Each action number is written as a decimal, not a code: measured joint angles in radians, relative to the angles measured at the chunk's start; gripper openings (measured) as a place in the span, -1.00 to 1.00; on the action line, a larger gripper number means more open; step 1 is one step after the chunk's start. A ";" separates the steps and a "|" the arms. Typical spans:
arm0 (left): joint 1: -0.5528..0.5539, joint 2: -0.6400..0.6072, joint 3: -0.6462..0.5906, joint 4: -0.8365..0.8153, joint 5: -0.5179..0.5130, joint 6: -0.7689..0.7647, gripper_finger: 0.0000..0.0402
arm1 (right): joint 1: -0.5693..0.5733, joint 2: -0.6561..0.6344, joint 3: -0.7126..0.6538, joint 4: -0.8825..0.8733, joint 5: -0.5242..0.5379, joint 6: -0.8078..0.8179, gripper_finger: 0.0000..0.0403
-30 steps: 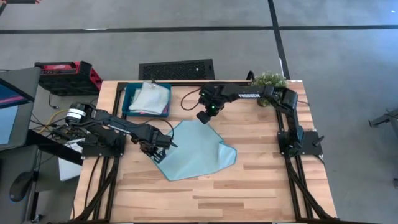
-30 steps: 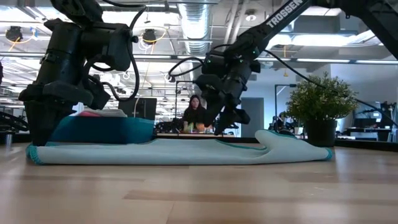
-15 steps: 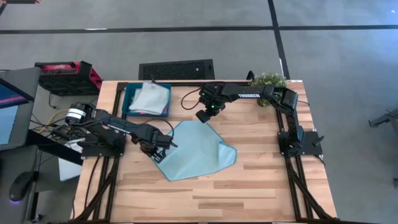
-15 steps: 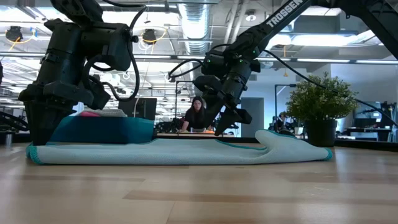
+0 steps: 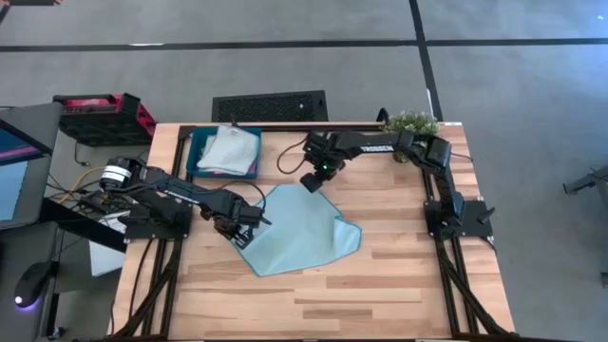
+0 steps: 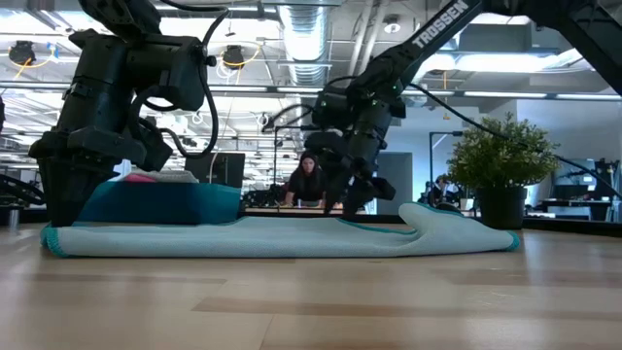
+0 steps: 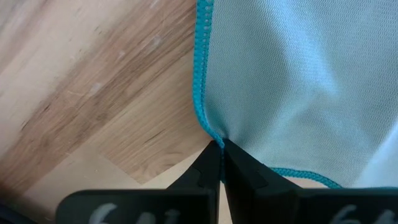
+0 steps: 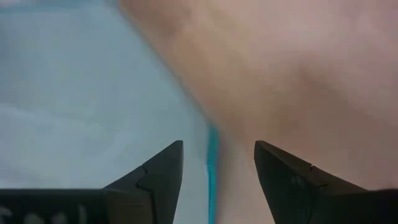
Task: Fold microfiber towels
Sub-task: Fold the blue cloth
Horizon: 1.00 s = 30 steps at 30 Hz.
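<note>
A light blue microfiber towel [image 5: 296, 230] lies spread on the wooden table, one corner pointing to the far side. Its right corner [image 5: 348, 234] is bunched up. My left gripper [image 5: 241, 224] is low at the towel's left corner and shut on its edge. My right gripper [image 5: 312, 180] is open above the towel's far corner; in the right wrist view the teal edge [image 8: 212, 144] lies between its two fingers [image 8: 163, 168], which do not touch it. Other towels [image 5: 228, 148] lie folded in the dark teal tray [image 5: 196, 160]. My left gripper pinches the towel's teal-stitched edge [image 7: 211, 133] at its left corner between the two shut fingers [image 7: 239, 163]. The fingers come in low from the table's left side. The cloth puckers at the pinch, and the rest of the towel lies mostly flat on the table.
The teal tray stands at the table's far left. A potted plant [image 5: 410, 122] stands at the far right corner. Bare wood [image 5: 399, 285] lies near and right of the towel. A person [image 6: 309, 181] shows in the room behind the table.
My right gripper has come down toward the towel's far corner, and has tipped so that its fingers point more steeply down. The towel and my left gripper have stayed where they were.
</note>
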 joint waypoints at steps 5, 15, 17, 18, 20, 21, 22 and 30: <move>0.000 0.000 0.000 0.005 0.003 0.000 -1.00 | 0.015 0.035 0.001 -0.020 -0.063 0.006 0.10; 0.000 0.000 0.000 0.008 0.003 0.006 -1.00 | 0.033 0.052 0.018 0.007 -0.096 -0.078 0.10; 0.000 0.000 0.000 0.008 0.003 0.006 -1.00 | 0.033 0.058 0.031 0.035 -0.117 -0.120 0.10; 0.000 0.000 0.000 0.008 0.003 0.006 -1.00 | 0.037 0.060 0.035 0.048 -0.122 -0.137 0.10; 0.000 0.000 0.000 0.008 0.003 0.006 -1.00 | 0.040 0.057 0.035 0.062 -0.144 -0.145 0.10; 0.000 0.000 0.000 0.008 0.002 0.006 -1.00 | 0.040 0.057 0.035 0.078 -0.161 -0.144 0.10; 0.000 0.000 0.000 0.008 0.002 0.006 -1.00 | 0.040 0.057 0.035 0.085 -0.180 -0.145 0.10; 0.000 0.000 0.000 0.008 0.002 0.006 -1.00 | 0.041 0.057 0.036 0.158 -0.206 -0.144 0.10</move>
